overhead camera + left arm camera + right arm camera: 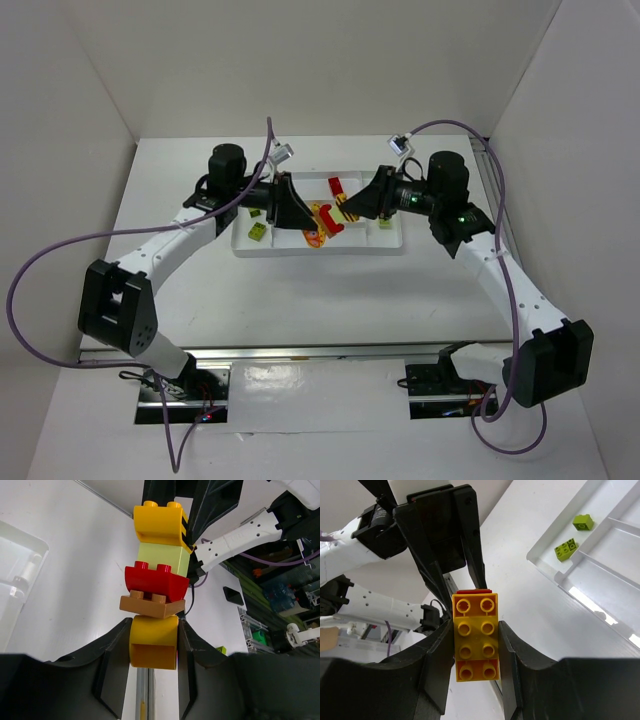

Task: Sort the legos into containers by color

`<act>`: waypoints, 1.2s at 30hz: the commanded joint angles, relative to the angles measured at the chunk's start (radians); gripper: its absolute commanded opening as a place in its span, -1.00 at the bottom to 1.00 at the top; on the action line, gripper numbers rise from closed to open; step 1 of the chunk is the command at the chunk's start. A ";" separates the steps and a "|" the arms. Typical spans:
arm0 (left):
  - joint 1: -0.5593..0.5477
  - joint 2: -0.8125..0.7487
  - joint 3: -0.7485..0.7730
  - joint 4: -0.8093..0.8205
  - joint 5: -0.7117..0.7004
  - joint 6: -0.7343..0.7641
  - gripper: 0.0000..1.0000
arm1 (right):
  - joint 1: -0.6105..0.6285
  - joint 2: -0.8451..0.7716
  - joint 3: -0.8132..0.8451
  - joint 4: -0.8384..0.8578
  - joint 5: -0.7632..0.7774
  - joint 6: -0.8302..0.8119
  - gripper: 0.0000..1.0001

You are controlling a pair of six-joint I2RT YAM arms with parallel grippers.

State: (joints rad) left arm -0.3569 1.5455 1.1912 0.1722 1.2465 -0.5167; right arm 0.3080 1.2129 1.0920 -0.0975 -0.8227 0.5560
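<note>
A stacked block [325,222] hangs above the white divided tray [320,249], held at both ends. In the left wrist view my left gripper [153,630] is shut on its yellow end brick [154,641]. Beyond that come a tan plate [150,605], a red brick [156,580], a lime brick [161,557] and a yellow brick [160,525]. My right gripper [476,635] is shut on that far yellow brick [475,635]. Two lime bricks [258,231] lie in the tray's left compartment and also show in the right wrist view [566,549]. A red brick [336,186] lies in a middle compartment.
A small lime brick [385,224] lies in the tray's right compartment. White enclosure walls [80,110] stand on the left, back and right. Purple cables [60,250] loop beside both arms. The arm bases [175,385] sit at the near edge.
</note>
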 commanded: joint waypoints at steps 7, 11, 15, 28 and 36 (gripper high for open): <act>0.058 -0.065 0.011 -0.048 0.001 0.049 -1.00 | -0.027 -0.024 -0.003 -0.010 0.104 -0.056 -0.43; 0.096 -0.044 0.011 -0.135 -0.036 0.092 -1.00 | -0.037 -0.053 -0.003 -0.040 0.224 -0.056 -0.43; 0.107 0.036 0.105 -0.291 -0.290 0.104 -1.00 | -0.037 -0.064 0.029 -0.125 0.440 -0.076 -0.43; 0.098 0.438 0.381 -0.410 -0.769 -0.054 -1.00 | -0.037 -0.111 0.039 -0.255 0.669 -0.094 -0.43; 0.078 0.557 0.484 -0.444 -0.834 -0.069 -0.85 | -0.037 -0.112 0.029 -0.266 0.669 -0.103 -0.43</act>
State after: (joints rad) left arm -0.2600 2.0571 1.5879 -0.2523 0.4591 -0.5804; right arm 0.2768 1.1290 1.0885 -0.3672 -0.1707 0.4694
